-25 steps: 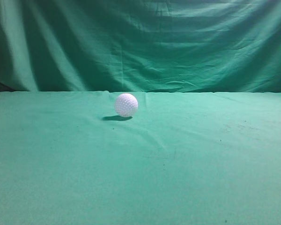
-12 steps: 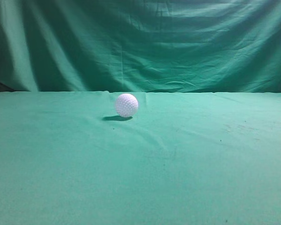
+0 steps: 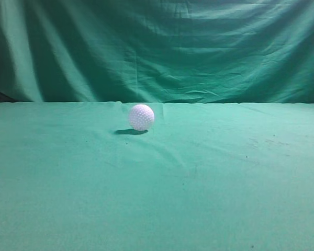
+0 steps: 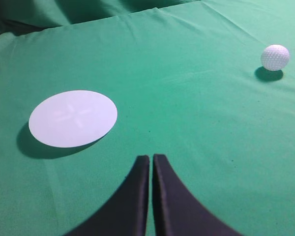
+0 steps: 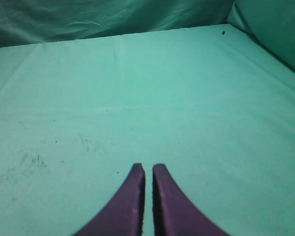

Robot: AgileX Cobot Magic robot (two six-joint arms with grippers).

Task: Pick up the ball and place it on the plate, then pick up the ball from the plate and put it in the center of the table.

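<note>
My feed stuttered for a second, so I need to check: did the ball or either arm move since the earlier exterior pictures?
Nothing visibly changed. The ball sits at the same spot on the table, and no arm has entered the exterior view.

The light is soft and rather dim, with a strong green cast. In the exterior view the ball throws a short dark shadow to its left on the table; edges look slightly soft. In the left wrist view the plate casts a shadow at its lower left. The right wrist view is paler, washed out and a little hazy.
</note>
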